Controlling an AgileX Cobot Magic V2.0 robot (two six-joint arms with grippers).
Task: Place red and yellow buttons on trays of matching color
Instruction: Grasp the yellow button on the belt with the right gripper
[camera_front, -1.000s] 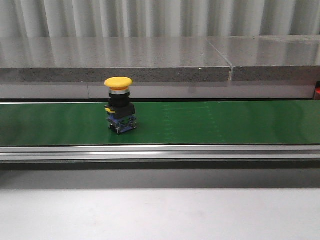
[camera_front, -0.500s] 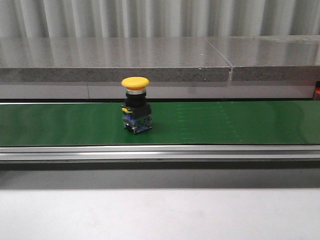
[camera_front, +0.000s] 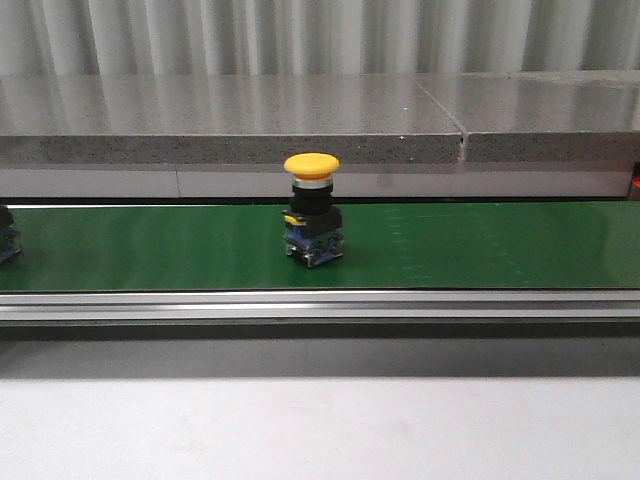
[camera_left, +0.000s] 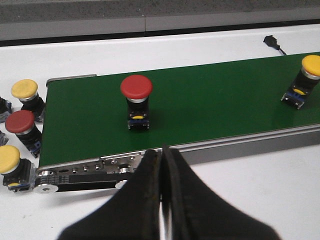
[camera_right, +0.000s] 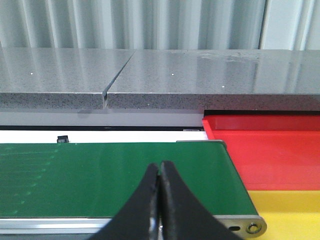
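1. No brand, label or writing can be read on anything in view.
2. The left gripper has its black fingers pressed together, holding nothing, above the near rail of the green belt.
3. The right gripper is likewise pressed together and empty, over the belt's end.
4. A yellow button, with a mushroom-shaped cap on a black and blue body, stands upright at the centre of the front view.
5. A red button stands upright on the belt in the left wrist view, left of centre.
6. Five spare buttons sit off the belt at that frame's left edge.
7. The glossy red tray and the yellow tray lie at the lower right of the right wrist view.
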